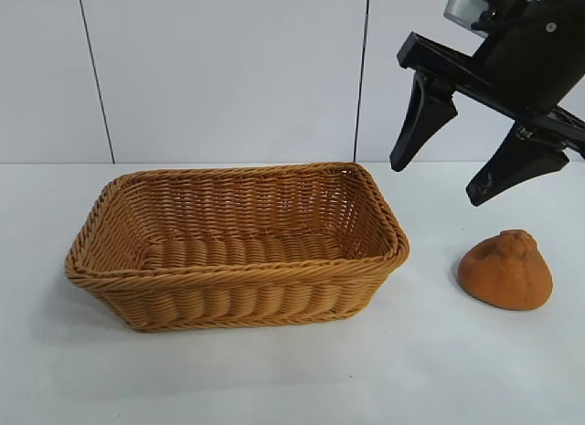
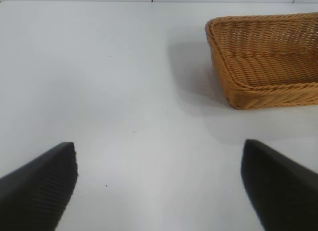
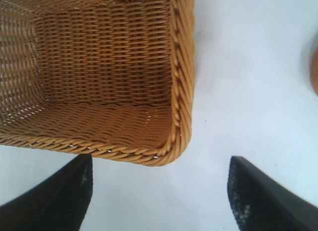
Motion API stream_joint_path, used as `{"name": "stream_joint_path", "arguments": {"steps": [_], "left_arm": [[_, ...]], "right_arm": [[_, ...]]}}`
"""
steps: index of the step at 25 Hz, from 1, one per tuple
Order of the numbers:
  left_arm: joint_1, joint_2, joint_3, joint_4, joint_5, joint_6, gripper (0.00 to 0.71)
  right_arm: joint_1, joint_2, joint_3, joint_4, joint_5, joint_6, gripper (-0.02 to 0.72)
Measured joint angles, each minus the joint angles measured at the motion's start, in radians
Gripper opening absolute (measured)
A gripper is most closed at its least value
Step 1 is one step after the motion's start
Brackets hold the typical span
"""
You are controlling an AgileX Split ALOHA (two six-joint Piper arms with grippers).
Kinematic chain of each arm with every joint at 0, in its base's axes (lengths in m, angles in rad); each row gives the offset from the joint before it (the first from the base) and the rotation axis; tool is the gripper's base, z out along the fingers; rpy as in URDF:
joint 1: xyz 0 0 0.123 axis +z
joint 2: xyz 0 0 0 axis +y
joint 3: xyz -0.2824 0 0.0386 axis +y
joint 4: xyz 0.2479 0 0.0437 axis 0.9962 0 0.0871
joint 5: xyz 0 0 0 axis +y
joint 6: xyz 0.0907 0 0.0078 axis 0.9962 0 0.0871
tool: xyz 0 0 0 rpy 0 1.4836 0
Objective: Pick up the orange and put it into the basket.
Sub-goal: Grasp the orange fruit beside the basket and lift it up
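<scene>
Reach step: right gripper released, left of orange beside empty basket; next descend, grasp

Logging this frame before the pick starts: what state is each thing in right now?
orange: on the table, right of the basket, untouched.
basket: upright on the table, empty.
right gripper: open, in the air left of the orange, holding nothing.
left gripper: open, over bare table beside the basket, holding nothing.
</scene>
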Motion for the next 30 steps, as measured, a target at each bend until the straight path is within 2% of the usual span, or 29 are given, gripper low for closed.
{"name": "stream_joint_path", "arguments": {"steps": [6,8,12,17,20,26,30], "left_arm": [[0.000,0.000,0.000,0.001,0.000,0.000,0.638],[0.000,0.000,0.000,0.001,0.000,0.000,0.638],[0.000,0.000,0.000,0.001,0.000,0.000,0.638],[0.000,0.000,0.000,0.001,0.000,0.000,0.638],[0.000,0.000,0.000,0.001,0.000,0.000,0.638],[0.000,0.000,0.000,0.001,0.000,0.000,0.638],[0.000,0.000,0.000,0.001,0.000,0.000,0.638]], "right_arm": [[-0.071,0.000,0.000,-0.123,0.011,0.054,0.517],[-0.118,0.000,0.000,-0.140,0.012,0.058,0.517],[-0.210,0.000,0.000,-0.149,0.016,0.043,0.517],[-0.256,0.027,-0.004,-0.152,0.001,0.017,0.517],[-0.256,0.077,-0.004,-0.152,-0.031,0.017,0.517],[-0.256,0.219,-0.004,-0.150,-0.144,0.017,0.517],[-0.256,0.313,-0.004,-0.145,-0.176,0.017,0.517]]}}
